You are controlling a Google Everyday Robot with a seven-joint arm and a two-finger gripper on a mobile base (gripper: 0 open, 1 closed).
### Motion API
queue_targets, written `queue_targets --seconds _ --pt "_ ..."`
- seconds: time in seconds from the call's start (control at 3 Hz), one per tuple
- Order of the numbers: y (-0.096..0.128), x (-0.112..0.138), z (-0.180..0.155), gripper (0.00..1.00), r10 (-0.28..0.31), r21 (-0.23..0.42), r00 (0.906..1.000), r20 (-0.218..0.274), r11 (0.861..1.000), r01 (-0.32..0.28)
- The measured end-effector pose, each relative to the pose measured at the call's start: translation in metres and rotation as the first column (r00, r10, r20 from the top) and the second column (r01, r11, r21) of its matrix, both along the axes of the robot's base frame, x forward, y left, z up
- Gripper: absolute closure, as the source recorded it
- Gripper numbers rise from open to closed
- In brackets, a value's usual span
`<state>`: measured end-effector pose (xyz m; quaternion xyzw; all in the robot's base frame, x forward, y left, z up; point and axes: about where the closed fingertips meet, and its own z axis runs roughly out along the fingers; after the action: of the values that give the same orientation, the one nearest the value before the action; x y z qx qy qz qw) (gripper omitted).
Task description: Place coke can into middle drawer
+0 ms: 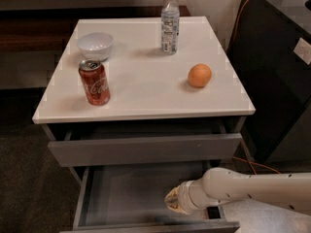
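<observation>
- White cabinet top (pixel 146 98) carries the coke can (pixel 95 82), which stands upright near the front left corner.
- Behind the coke can sits a white bowl (pixel 95 44). To its right lies an orange (pixel 199 75), and a water bottle (pixel 169 22) stands further back to the right.
- Below the coke can, the top drawer (pixel 146 150) is slightly ajar.
- Lower still, the middle drawer (pixel 129 198) is pulled out, its grey tray showing.
- The gripper (pixel 173 203) is over that tray, well below and right of the coke can. It is closed.

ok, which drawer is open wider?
The middle drawer, lower of the two visible: pulled far out, tray showing, gripper over its tray near the front. The top drawer is barely open.
</observation>
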<state>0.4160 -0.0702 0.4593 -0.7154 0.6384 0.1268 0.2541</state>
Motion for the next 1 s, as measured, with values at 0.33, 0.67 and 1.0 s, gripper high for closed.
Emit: queue_targets --seconds 0.33,0.67,1.0 --pt "-0.005 0.019 0.032 0.82 -0.018 0.0 0.9998 0.009 1.0 0.018" --pt "-0.002 0.022 0.069 0.59 -0.015 0.003 0.9999 -0.008 1.0 0.015" --pt "0.007 0.016 0.116 0.36 -0.001 0.02 0.9997 -0.025 1.0 0.001"
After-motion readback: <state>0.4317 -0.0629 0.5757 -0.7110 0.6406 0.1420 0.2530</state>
